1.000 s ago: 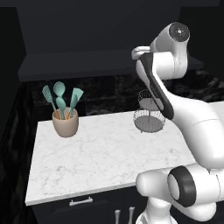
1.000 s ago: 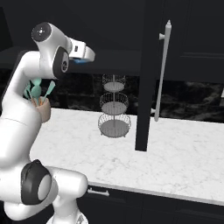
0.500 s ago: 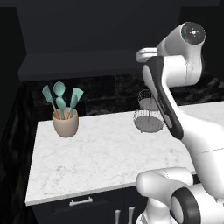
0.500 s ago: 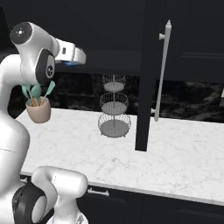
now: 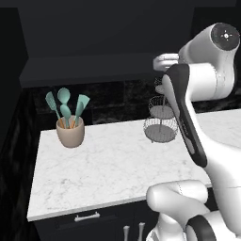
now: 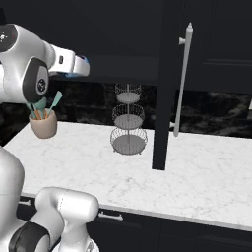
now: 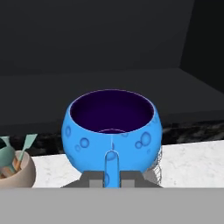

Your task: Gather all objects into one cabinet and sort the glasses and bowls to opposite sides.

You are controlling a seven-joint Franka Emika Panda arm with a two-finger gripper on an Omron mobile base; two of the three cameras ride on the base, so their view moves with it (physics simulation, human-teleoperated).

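A small, squat, bright-blue cup [image 7: 112, 131] with a dark purple rim and inside is seen in the hand view, gripped at its handle by the claw [image 7: 111, 178], whose jaws are clenched tight on it. The cup is held upright, its mouth open to the camera, raised above the white marble surface [image 5: 117, 164] and in front of the wide matte-black open-fronted wall cabinet [image 7: 96, 52]. The cabinet's long dark shelf board [image 7: 109, 89] is seen behind the cup's rim, running to both sides of it; dark open room is shown above the board. At the right of the hand view the cabinet's side wall is marked by a slanting edge.

In the left base view the white arm [image 5: 202, 89] is raised high at the right, its hand end pointing toward the cabinet's lower edge. A beige pot of teal utensils [image 5: 70, 127] stands near the surface's back left part, and a three-tier grey wire stand [image 5: 161, 120] stands near the back, well apart from the pot. A broad bare stretch of marble lies between and in front of them, up to the front edge.

In the right base view a tall black open door [image 6: 167, 83] with a long silver handle [image 6: 182, 78] is seen edge-on just right of the wire stand.
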